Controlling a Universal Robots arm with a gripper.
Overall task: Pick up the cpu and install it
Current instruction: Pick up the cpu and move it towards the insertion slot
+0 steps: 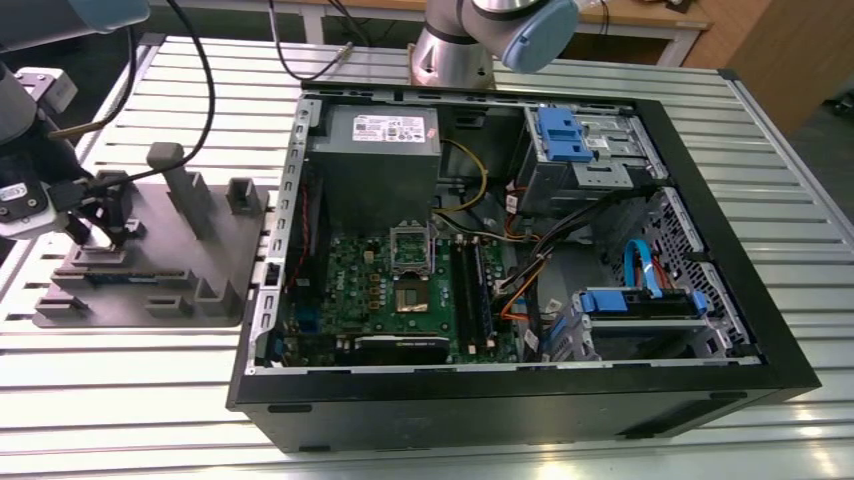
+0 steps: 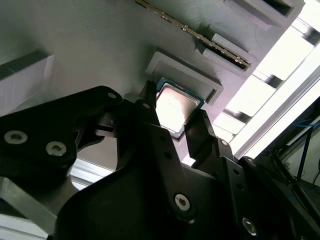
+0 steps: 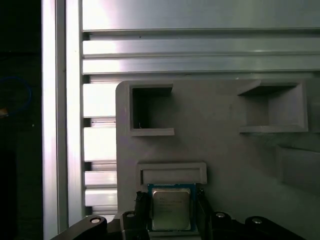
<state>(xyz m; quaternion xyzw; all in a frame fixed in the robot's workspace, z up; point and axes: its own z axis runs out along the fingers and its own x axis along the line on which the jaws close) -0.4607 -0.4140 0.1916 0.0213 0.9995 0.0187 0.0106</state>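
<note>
Gripper (image 2: 173,105): mine, down at the grey tray (image 1: 150,292) on the exterior view's left, well apart from the computer case (image 1: 534,405).
Fingers (image 2: 150,117): two dark ones, one on each side of the cpu (image 2: 175,106), pressed against its opposite edges. Both wrist views show them clamped on it.
Cpu spot: small flat square with a silvery top and blue-green edge (image 3: 171,210), between my fingers, lying flat to the tray face, just beside a low raised ledge (image 3: 171,173) of the tray.
Cpu lift: cannot tell whether it rests on the tray or hangs just off it.
Tray build: grey plastic with upright blocks (image 1: 170,172) and square pockets (image 3: 150,111); it lies on the slatted metal table (image 1: 134,400).
Tray slot: thin strip with a gold edge (image 2: 200,39) stands in it, near the cpu, not touching it.
Computer case: black, side open, lying on the table in the middle of the exterior view.
Motherboard (image 1: 400,295): green, inside the computer case.
Socket (image 1: 410,252): dark square with a metal frame on the motherboard, well apart from my gripper.
Arm base (image 1: 454,55): behind the computer case, on the table.
Cables (image 1: 210,90): black, hanging across above the tray.
</note>
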